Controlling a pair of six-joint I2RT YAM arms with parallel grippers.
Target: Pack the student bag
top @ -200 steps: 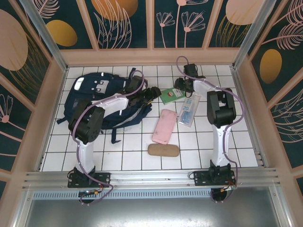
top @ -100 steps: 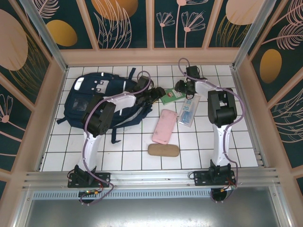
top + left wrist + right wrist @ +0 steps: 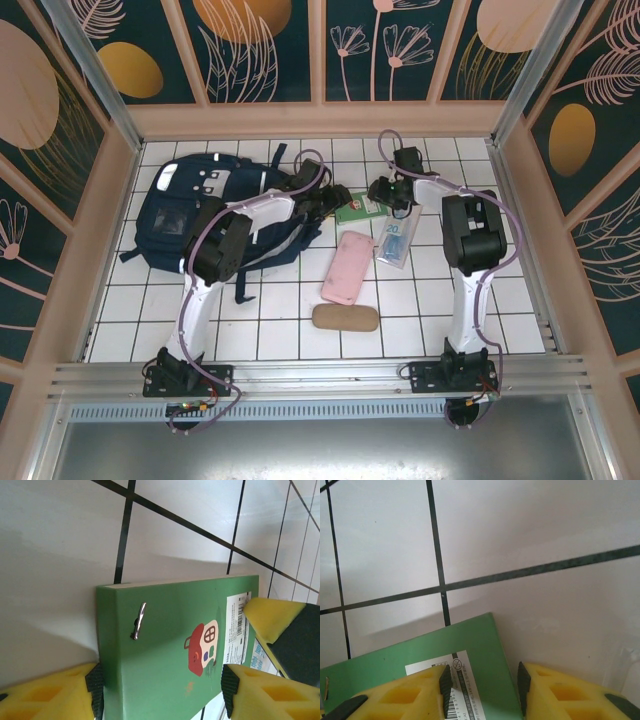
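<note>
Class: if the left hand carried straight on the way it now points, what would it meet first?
Probably the flat green booklet with a red house picture, already between its yellow fingers; the left hand points at it, though depth is unclear.

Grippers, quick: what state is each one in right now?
Left gripper: open, fingers either side of the green box, grip not confirmed.
Right gripper: open, straddling the green box's corner, not clamped.
</note>
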